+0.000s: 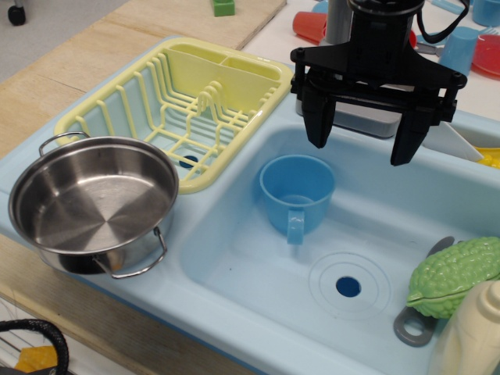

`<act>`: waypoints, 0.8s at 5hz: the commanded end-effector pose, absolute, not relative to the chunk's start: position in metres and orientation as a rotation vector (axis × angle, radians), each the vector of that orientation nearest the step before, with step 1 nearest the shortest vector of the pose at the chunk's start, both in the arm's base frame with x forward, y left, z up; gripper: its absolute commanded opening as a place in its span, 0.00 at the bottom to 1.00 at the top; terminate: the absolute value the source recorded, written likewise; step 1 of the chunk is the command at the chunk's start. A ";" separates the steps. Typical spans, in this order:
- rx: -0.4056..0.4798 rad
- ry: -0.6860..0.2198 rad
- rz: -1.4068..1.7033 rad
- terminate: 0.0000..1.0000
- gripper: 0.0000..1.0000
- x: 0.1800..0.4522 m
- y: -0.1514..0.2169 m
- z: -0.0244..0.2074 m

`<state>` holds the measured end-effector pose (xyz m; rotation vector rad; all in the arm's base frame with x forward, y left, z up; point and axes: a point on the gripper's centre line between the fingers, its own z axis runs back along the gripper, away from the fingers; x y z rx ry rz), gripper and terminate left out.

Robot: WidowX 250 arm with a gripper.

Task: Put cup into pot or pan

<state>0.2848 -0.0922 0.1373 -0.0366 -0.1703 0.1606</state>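
Green vegetable (453,275) hiding grey utensil (412,326)

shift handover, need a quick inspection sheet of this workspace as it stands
surface: light-blue toy sink, basin bare around the drain
job's things: blue cup upright in the basin, handle toward the camera; steel pan empty on the sink's left ledge
clutter: yellow dish rack; green bumpy vegetable; cream bottle; red cups
tool: tool open, above the cup, holding nothing
cables: black cable behind the arm
surroundings: wooden counter
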 end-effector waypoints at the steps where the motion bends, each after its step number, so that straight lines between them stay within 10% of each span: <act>1: -0.037 -0.170 0.161 0.00 1.00 0.285 -0.092 0.137; 4: -0.101 -0.130 0.209 0.00 1.00 0.287 -0.083 0.099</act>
